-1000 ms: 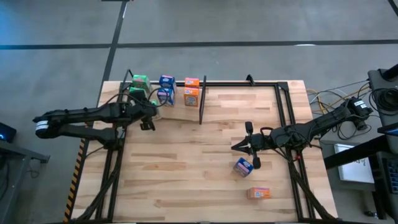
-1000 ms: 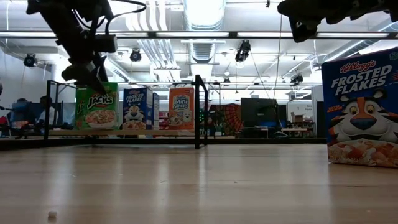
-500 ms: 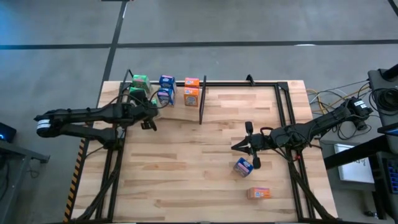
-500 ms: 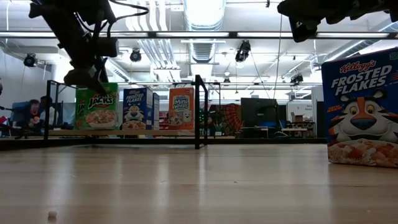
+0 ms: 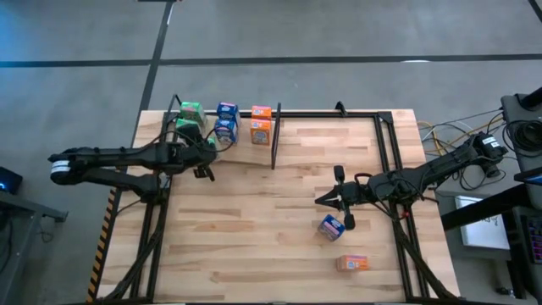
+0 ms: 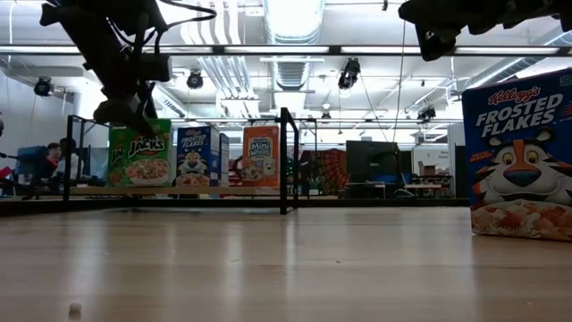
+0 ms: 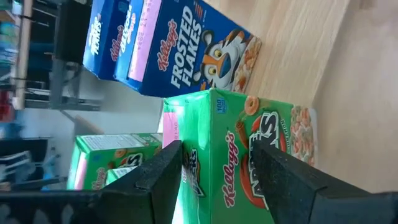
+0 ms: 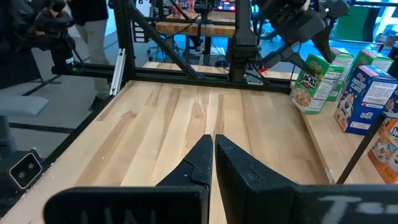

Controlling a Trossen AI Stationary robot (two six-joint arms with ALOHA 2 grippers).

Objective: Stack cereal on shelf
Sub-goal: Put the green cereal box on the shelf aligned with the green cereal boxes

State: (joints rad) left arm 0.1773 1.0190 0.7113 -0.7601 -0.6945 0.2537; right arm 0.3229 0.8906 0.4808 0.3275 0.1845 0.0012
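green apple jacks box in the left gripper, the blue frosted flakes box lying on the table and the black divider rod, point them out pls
green Apple Jacks box (image 7: 249, 155): left wrist view, on its printed front.
blue Frosted Flakes box (image 5: 331, 226): high view, on its upward face.
black divider rod (image 6: 284, 161): low view, midway up the upright.

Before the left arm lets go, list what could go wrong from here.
1. The left gripper has its fingers around a green box close beside the blue boxes; pulling back crooked could tip them.
2. A blue box lies right below the shut right gripper; a careless descent could knock it away.
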